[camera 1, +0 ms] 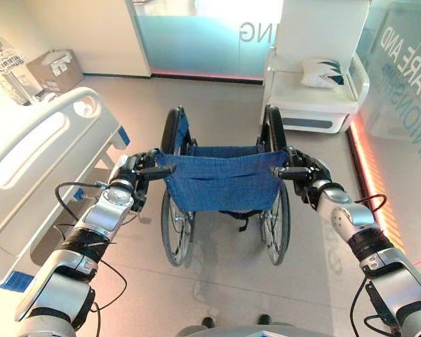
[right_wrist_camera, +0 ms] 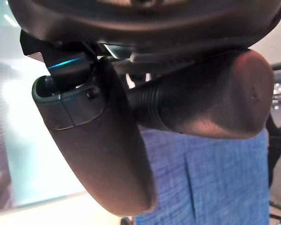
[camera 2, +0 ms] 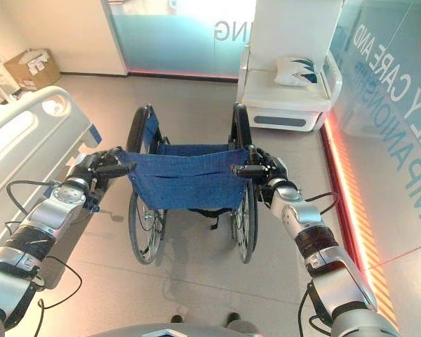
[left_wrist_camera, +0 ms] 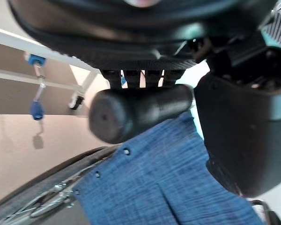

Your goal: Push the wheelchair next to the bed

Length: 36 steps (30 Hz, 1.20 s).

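Note:
A wheelchair with a blue cloth back [camera 1: 221, 179] and black wheels stands on the floor in front of me, its back toward me. My left hand [camera 1: 132, 177] is open at the wheelchair's left push handle [left_wrist_camera: 131, 110]. My right hand [camera 1: 307, 175] is open at the right push handle [right_wrist_camera: 201, 105]. The white hospital bed [camera 1: 35, 158] lies to the left of the wheelchair, its footboard close to the left wheel.
A white armchair [camera 1: 312, 95] with a cushion [camera 1: 323, 72] stands ahead on the right. Glass walls run along the far side and the right, with a red-lit strip [camera 1: 372, 175] at the floor. A cardboard box [camera 1: 55, 69] sits at the far left.

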Motion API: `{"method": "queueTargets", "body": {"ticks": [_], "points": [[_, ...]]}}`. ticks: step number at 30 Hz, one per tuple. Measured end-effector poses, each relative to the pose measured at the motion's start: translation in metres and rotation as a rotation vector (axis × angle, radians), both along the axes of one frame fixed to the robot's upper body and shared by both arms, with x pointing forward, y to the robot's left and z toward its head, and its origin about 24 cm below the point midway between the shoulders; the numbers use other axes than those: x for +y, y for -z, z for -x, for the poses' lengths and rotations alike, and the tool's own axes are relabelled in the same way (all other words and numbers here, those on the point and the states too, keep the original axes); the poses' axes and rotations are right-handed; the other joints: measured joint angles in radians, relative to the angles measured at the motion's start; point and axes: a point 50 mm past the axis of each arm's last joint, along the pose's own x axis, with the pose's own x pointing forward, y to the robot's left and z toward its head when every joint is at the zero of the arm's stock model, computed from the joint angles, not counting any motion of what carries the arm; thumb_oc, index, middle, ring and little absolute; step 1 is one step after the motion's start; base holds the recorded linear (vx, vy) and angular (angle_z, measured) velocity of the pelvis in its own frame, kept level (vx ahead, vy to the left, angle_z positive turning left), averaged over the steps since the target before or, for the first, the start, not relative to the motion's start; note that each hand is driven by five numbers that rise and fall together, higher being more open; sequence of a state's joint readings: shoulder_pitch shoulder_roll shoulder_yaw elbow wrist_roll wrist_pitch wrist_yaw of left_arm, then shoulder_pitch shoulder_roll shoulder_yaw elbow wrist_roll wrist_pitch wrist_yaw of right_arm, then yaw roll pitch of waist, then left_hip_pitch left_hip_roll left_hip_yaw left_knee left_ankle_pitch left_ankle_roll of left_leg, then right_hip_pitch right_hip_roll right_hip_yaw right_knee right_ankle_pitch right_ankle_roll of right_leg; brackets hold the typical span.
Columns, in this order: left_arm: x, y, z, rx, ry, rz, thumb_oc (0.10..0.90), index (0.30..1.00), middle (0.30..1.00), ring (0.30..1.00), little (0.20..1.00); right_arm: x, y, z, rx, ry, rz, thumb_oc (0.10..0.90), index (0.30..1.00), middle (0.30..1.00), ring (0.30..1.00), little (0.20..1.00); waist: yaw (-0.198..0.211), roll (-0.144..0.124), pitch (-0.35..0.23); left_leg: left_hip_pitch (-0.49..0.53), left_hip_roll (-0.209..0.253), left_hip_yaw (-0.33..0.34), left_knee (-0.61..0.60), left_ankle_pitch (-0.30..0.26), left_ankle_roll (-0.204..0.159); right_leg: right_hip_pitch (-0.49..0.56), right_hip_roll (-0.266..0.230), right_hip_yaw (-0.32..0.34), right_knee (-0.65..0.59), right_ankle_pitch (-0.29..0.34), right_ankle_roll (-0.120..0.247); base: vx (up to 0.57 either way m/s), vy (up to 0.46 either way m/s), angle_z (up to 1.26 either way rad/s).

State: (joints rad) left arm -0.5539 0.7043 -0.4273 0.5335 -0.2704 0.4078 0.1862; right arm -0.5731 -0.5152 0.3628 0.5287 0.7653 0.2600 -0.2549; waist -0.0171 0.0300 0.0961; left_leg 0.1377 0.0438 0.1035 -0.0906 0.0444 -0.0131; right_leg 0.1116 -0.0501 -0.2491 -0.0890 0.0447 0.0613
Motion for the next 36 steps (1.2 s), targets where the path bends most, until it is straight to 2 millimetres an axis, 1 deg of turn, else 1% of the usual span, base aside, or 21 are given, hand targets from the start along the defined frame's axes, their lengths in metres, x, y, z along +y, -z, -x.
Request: {"method": "queueTargets", "body": {"ticks": [2, 7, 15, 17, 21, 25, 27, 30, 36], "points": [[-0.002, 0.001, 0.0, -0.004, -0.001, 0.004, 0.8, 0.9, 0.9, 0.9, 0.9, 0.001, 0.0, 0.0, -0.001, -0.002, 0.0, 0.8, 0.9, 0.9, 0.9, 0.9, 0.0, 0.0, 0.0, 0.0, 0.001, 0.014, 0.0, 0.0, 0.0, 0.0, 0.0, 0.001, 0.0, 0.0, 0.0, 0.0, 0.0, 0.0], [-0.004, 0.001, -0.001, -0.011, -0.022, 0.064, 0.8, 0.9, 0.9, 0.9, 0.9, 0.001, 0.0, 0.0, -0.001, -0.002, 0.0, 0.8, 0.9, 0.9, 0.9, 0.9, 0.0, 0.0, 0.0, 0.001, 0.001, 0.015, 0.0, 0.0, 0.0, 0.0, 0.0, 0.002, 0.0, 0.0, 0.0, 0.0, 0.0, 0.0], [-0.002, -0.001, -0.001, -0.01, -0.015, 0.107, 0.8, 0.9, 0.9, 0.9, 0.9, -0.001, 0.0, 0.001, -0.002, 0.0, 0.002, 0.8, 0.9, 0.9, 0.9, 0.9, 0.003, 0.0, 0.0, 0.001, 0.001, 0.015, 0.0, 0.0, 0.0, 0.0, 0.0, 0.002, 0.0, 0.0, 0.0, 0.0, 0.0, 0.0], [-0.002, -0.004, -0.001, -0.026, -0.017, 0.126, 0.8, 0.9, 0.9, 0.9, 0.9, -0.001, 0.0, 0.001, -0.004, 0.001, -0.001, 0.8, 0.9, 0.9, 0.9, 0.9, 0.004, 0.0, 0.0, 0.0, 0.001, 0.015, 0.0, 0.0, 0.0, 0.0, 0.0, 0.002, 0.0, 0.0, 0.0, 0.0, 0.0, 0.0], [-0.008, -0.014, 0.0, -0.102, 0.015, 0.164, 0.8, 0.9, 0.9, 0.9, 0.9, -0.004, 0.001, 0.007, -0.014, 0.005, -0.016, 0.8, 0.9, 0.9, 0.9, 0.9, 0.008, -0.001, 0.001, -0.002, 0.002, 0.015, 0.0, 0.0, 0.0, -0.001, 0.0, -0.001, 0.0, 0.0, 0.0, 0.0, 0.0, 0.0], [-0.008, -0.015, 0.008, -0.137, 0.021, 0.189, 0.8, 0.9, 0.9, 0.9, 0.9, -0.006, 0.003, 0.013, -0.021, 0.003, -0.028, 0.8, 0.9, 0.9, 0.9, 0.9, 0.012, -0.007, 0.005, -0.002, 0.002, 0.014, 0.0, 0.0, 0.0, -0.001, 0.0, -0.002, 0.0, 0.0, 0.0, 0.0, 0.0, 0.0], [-0.008, -0.017, 0.01, -0.15, 0.027, 0.19, 0.8, 0.9, 0.9, 0.9, 0.9, -0.007, 0.002, 0.014, -0.024, 0.004, -0.031, 0.8, 0.9, 0.9, 0.9, 0.9, 0.015, -0.014, 0.009, -0.002, 0.002, 0.014, 0.0, 0.0, 0.0, -0.001, 0.0, -0.002, 0.0, 0.0, 0.0, 0.0, 0.0, 0.0], [-0.007, -0.021, 0.015, -0.168, 0.059, 0.157, 0.8, 0.9, 0.9, 0.9, 0.9, -0.01, 0.003, 0.021, -0.032, 0.009, -0.048, 0.8, 0.9, 0.9, 0.9, 0.9, 0.022, -0.027, 0.017, -0.002, 0.001, 0.014, 0.0, 0.0, 0.0, -0.001, -0.001, -0.001, 0.0, 0.0, 0.001, 0.0, 0.0, 0.0], [-0.002, -0.032, 0.017, -0.168, 0.109, 0.086, 0.8, 0.9, 0.9, 0.9, 0.9, -0.016, 0.001, 0.028, -0.02, -0.006, -0.061, 0.8, 0.9, 0.9, 0.9, 0.9, 0.029, -0.032, 0.026, -0.002, 0.001, 0.014, 0.0, -0.001, 0.0, -0.001, -0.001, -0.001, 0.0, -0.001, 0.001, 0.0, 0.0, 0.0]]}}
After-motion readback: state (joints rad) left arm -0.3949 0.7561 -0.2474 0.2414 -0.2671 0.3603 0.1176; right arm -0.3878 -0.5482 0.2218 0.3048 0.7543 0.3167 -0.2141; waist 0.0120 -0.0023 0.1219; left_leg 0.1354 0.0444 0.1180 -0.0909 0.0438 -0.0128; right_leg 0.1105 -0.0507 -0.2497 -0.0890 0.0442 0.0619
